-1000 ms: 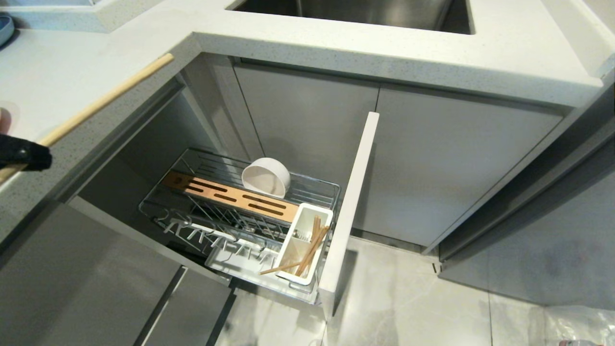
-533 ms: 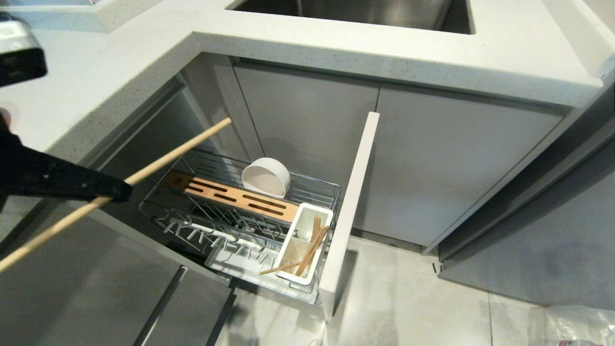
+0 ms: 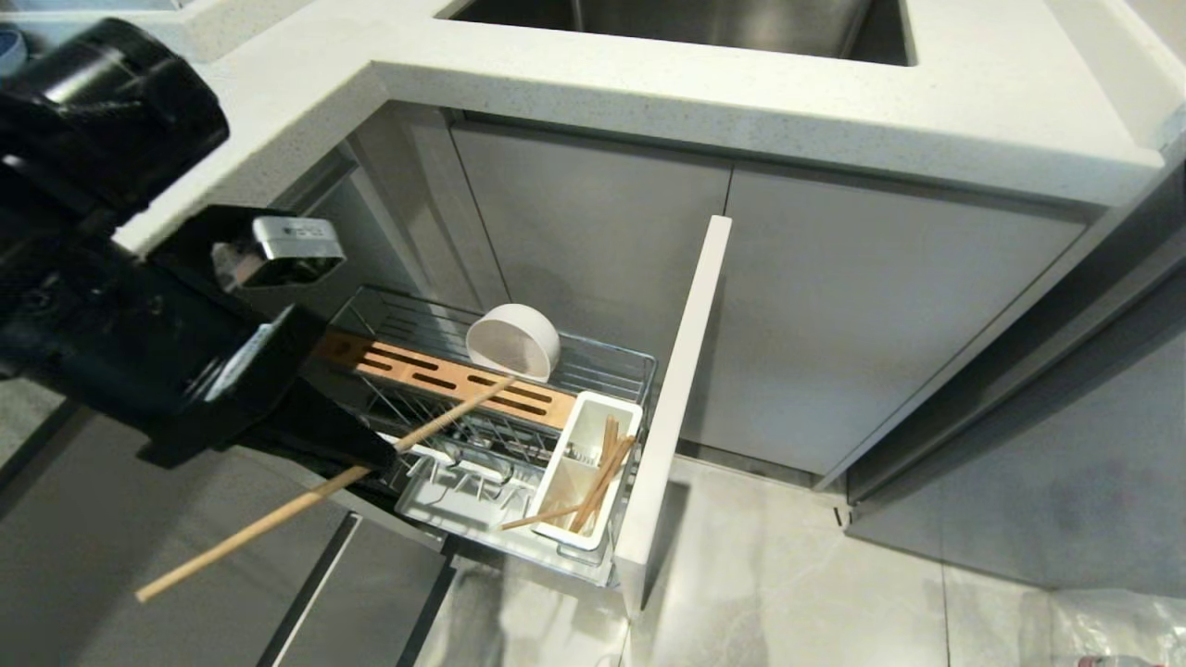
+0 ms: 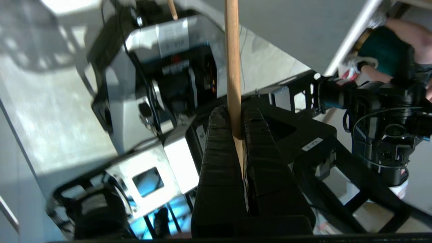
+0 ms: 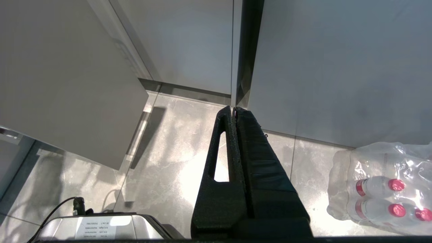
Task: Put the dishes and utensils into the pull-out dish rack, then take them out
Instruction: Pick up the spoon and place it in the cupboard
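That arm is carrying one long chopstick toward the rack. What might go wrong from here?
The left gripper pinches the chopstick near its middle, so it could pivot or slip out. Its far tip hangs over the bamboo strip, close to the white bowl, and might knock it. The white utensil cup already holds sticks leaning across it, so the new one could snag on them.

I see the bowl [image 3: 512,341] at the back of the dish rack [image 3: 639,371], behind the bamboo strip [image 3: 445,375]. The utensil cup [image 3: 579,482] sits at the rack's front right, holding chopsticks [image 3: 602,468]. My left gripper [image 3: 384,454] holds another chopstick [image 3: 250,523] over the rack's left side.
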Controlling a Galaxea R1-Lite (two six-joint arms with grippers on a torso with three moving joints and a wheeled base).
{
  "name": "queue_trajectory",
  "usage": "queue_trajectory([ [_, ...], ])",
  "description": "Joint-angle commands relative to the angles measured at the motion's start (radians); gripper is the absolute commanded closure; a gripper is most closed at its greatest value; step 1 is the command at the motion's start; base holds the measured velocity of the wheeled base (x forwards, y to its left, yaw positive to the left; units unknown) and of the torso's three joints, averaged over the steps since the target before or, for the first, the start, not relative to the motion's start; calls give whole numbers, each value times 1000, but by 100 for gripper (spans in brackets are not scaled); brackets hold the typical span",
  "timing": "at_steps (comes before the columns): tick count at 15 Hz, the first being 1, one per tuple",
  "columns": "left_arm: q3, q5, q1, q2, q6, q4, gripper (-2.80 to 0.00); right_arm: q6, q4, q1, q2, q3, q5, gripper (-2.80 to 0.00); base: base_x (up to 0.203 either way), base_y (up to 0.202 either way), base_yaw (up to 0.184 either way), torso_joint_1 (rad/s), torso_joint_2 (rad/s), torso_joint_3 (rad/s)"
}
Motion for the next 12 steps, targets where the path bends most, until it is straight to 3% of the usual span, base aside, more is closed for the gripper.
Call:
queue_trajectory([
  [1,12,2,-38,60,-20,7,0,0,0,0,0,2,0,0,0,0,0,0,0,0],
  [5,20,2,-90,185,-107,3,0,0,0,0,0,2,0,0,0,0,0,0,0,0],
  [12,0,16,-91,372,-199,-47,0,0,0,0,0,2,0,0,0,0,0,0,0,0],
])
